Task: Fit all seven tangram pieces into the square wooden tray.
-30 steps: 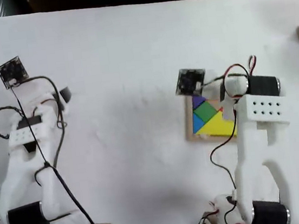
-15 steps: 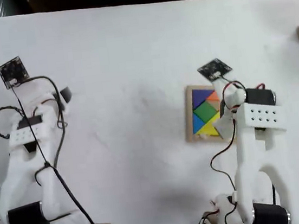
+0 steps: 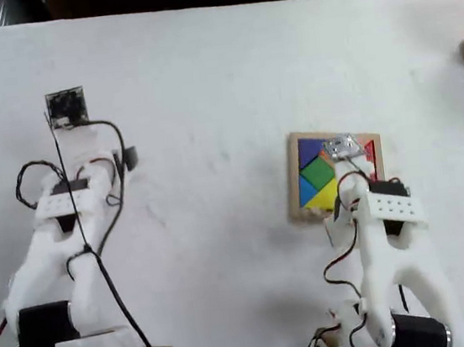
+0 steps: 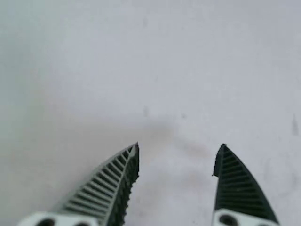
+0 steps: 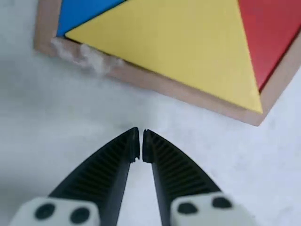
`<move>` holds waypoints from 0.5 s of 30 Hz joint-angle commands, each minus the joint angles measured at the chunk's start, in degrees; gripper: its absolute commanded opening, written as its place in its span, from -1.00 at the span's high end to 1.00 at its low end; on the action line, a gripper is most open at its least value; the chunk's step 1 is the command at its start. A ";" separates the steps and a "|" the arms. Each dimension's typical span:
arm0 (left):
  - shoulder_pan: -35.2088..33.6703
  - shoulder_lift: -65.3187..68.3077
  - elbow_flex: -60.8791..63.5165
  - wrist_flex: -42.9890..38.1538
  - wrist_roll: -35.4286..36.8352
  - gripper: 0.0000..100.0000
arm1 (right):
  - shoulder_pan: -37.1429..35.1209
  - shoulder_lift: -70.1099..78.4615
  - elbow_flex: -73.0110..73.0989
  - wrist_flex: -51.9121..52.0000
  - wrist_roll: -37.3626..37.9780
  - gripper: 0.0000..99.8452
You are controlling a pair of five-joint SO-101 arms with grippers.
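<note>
I note the right gripper (image 5: 140, 141) has drawn back off the tray (image 5: 188, 94), shut and empty just beside its rim, the pieces (image 3: 317, 176) I can see seated inside, left gripper (image 4: 176, 155) spread apart well away from it, so I judge the fitting done.

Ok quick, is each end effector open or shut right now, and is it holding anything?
Left end effector: open, holding nothing.
Right end effector: shut, holding nothing, just outside the wooden tray.
</note>
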 commanded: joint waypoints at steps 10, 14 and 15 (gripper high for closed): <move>13.76 -3.30 -0.79 7.03 1.49 0.96 | 7.69 -1.80 -0.09 -12.44 -7.21 0.96; 18.77 -3.21 -0.88 6.68 1.49 0.95 | 7.78 -1.71 -0.62 -16.84 -7.21 0.96; 20.53 -3.21 -0.88 6.68 1.49 0.95 | 7.78 -1.71 -0.70 -18.07 -7.56 0.96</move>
